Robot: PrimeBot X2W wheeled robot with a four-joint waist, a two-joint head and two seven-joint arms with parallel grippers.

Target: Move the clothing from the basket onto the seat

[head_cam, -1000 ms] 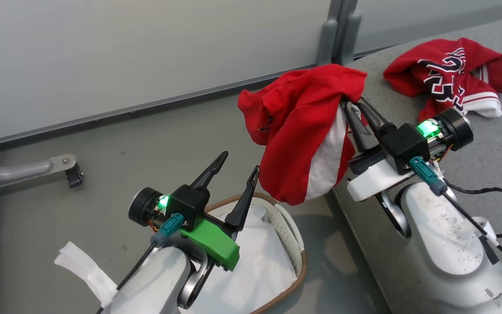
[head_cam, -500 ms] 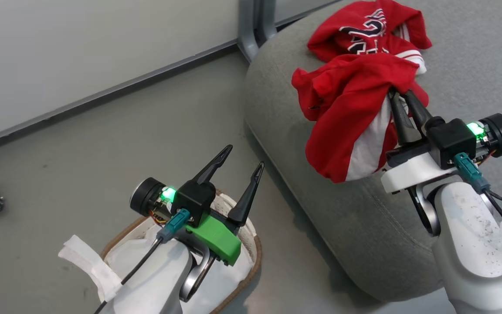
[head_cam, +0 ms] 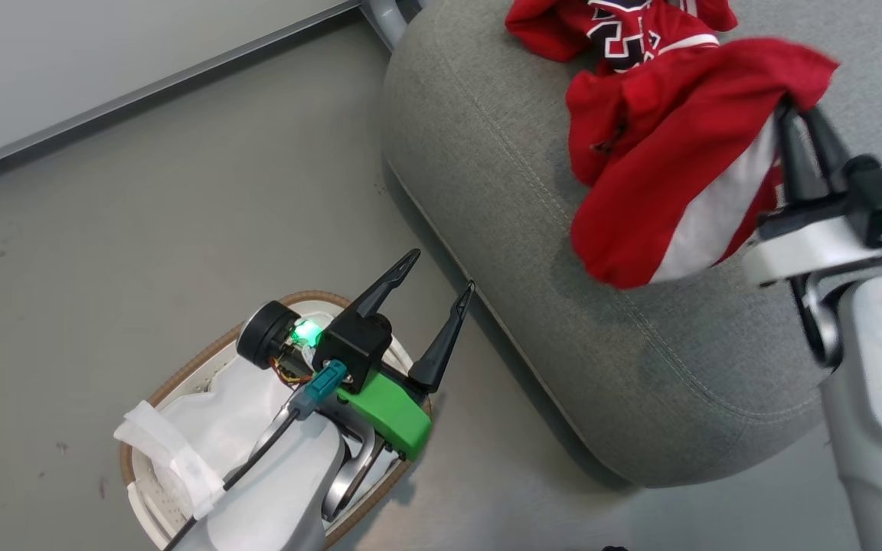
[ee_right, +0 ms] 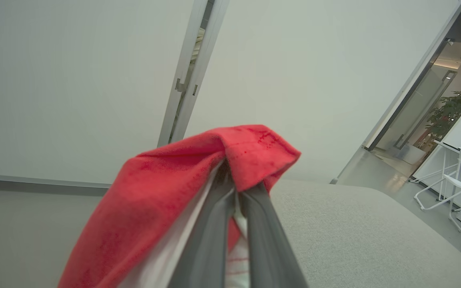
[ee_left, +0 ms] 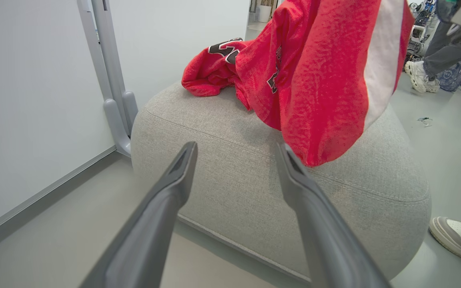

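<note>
Right gripper (head_cam: 799, 122), clamped on a soft red white-striped garment (head_cam: 663, 184), holds it over the rounded grey fabric seat (head_cam: 502, 199); it hangs bunched, a rounded fold down; a lettered jersey (head_cam: 625, 30) lies crumpled farther back; left gripper (head_cam: 442, 272) spread wide near the oval basket (head_cam: 196, 361).

Head camera looks steeply down over basket (head_cam: 317, 294) and seat (head_cam: 563, 329); left wrist camera, low, faces that seat close up; right wrist camera aims at the wall (ee_right: 74, 80).

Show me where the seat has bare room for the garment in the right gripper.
Bare: the rounded near end of the seat, between its front edge and the hanging garment, and the strip along its left edge. Crowded: the far part, where the lettered garment lies, close to the one the right gripper holds.
</note>
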